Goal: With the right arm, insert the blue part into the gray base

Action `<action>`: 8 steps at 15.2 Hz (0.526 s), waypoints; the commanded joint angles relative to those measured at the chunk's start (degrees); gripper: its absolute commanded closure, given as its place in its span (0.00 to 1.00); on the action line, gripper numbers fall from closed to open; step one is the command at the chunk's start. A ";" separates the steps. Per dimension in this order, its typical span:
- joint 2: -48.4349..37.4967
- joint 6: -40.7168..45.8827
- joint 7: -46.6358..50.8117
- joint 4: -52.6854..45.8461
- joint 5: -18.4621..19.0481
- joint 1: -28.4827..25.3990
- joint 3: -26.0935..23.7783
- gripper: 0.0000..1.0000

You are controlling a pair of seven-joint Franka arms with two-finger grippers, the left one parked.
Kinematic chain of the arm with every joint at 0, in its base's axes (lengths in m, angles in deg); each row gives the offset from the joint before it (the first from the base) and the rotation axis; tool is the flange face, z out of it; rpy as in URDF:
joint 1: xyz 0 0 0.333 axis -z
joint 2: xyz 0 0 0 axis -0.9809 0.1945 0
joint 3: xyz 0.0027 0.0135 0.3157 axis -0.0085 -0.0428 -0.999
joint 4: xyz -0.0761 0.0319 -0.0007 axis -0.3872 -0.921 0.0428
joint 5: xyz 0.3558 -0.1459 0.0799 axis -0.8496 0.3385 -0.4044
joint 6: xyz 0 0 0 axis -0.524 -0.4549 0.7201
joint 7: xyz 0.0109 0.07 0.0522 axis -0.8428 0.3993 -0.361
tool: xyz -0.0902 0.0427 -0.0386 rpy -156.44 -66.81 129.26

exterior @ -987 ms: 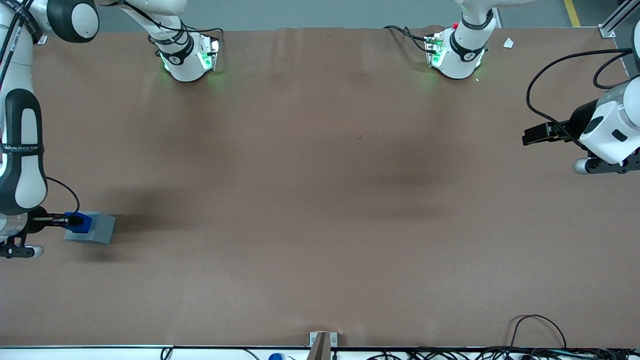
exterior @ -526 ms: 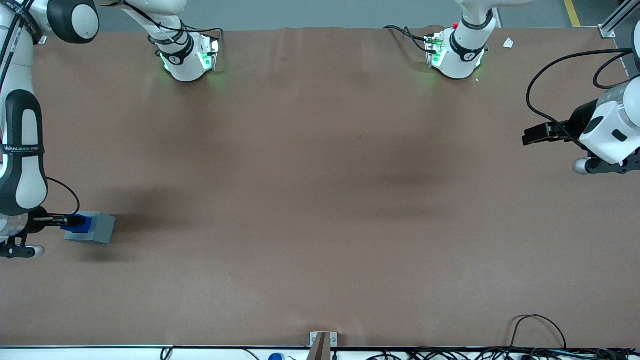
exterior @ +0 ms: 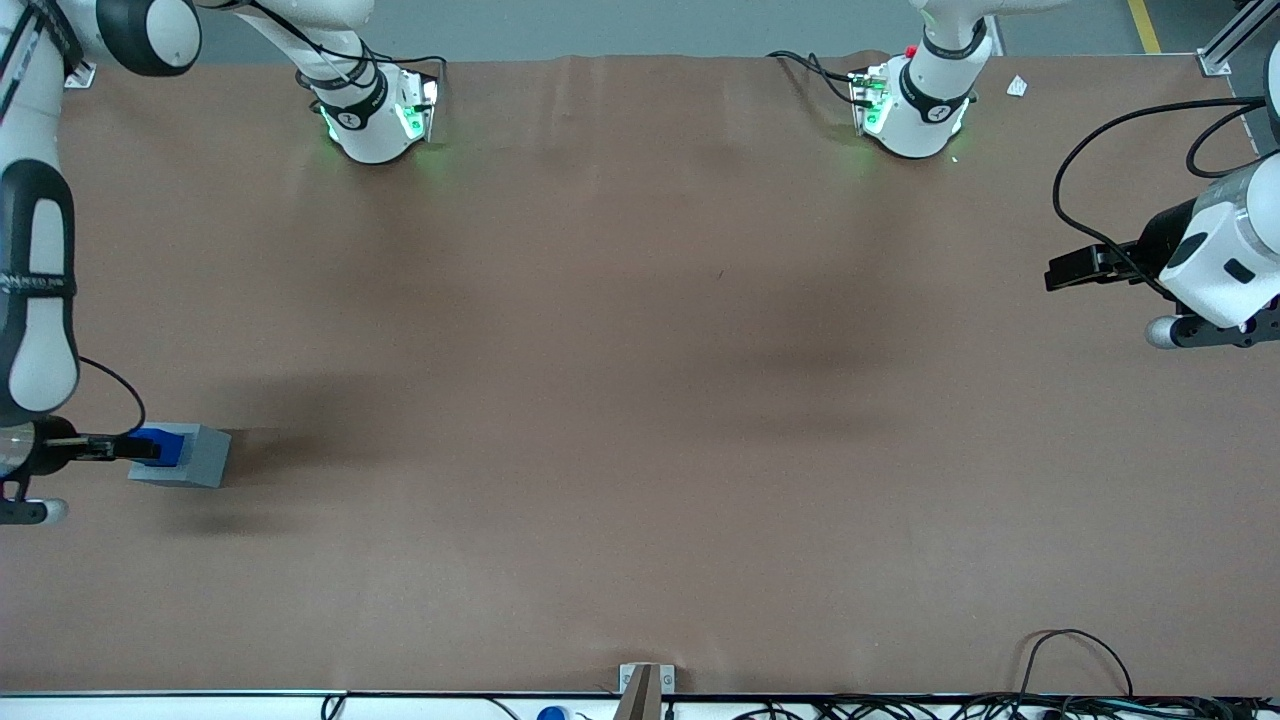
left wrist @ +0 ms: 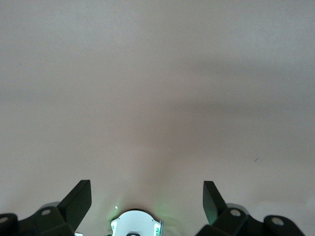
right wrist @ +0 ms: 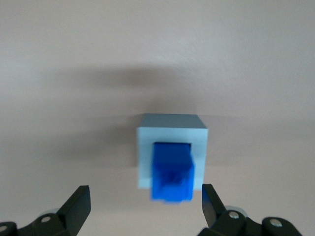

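The gray base (exterior: 198, 458) is sitting on the brown table (exterior: 640, 400) at the working arm's end. The blue part (exterior: 168, 444) is standing in the base, its lower end resting inside the square recess in the base's top face and its upper portion rising above that face. In the right wrist view the blue part (right wrist: 172, 172) is filling most of the recess, with a pale rim of the gray base (right wrist: 145, 147) showing around it. How deep it is sitting in the base cannot be told. The right arm (exterior: 35, 300) is reaching down beside the base, farther toward the table's working-arm end than the base itself. Its gripper (exterior: 140, 447) is hanging just above the base, at the edge of the blue part. In the right wrist view the gripper (right wrist: 145, 191) is showing its two black fingers (right wrist: 78, 204) spread wide apart, one on either side of the base and clear of both blocks, so it is gripping nothing. A soft shadow is lying on the table beside the base, stretching toward the parked arm's end. Two white arm pedestals (exterior: 375, 115) with green lights are standing much farther from the front camera than the base. Black cables (exterior: 1080, 660) are trailing along the table edge, nearer the front camera than the base and toward the parked arm's end.
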State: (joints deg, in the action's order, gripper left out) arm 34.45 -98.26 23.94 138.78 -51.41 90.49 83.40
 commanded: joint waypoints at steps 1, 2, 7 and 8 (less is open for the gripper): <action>-8.28 5.43 0.28 2.37 -0.22 -3.08 -0.23 0.00; -10.22 6.58 0.54 2.38 -0.22 -4.48 -0.23 0.00; -20.58 16.41 12.14 3.60 -0.22 -11.61 -0.14 0.00; -23.39 17.04 12.14 4.82 -0.22 -12.40 -0.23 0.00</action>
State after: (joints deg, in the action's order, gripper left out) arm 17.49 -82.20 34.43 138.62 -51.50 79.79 82.90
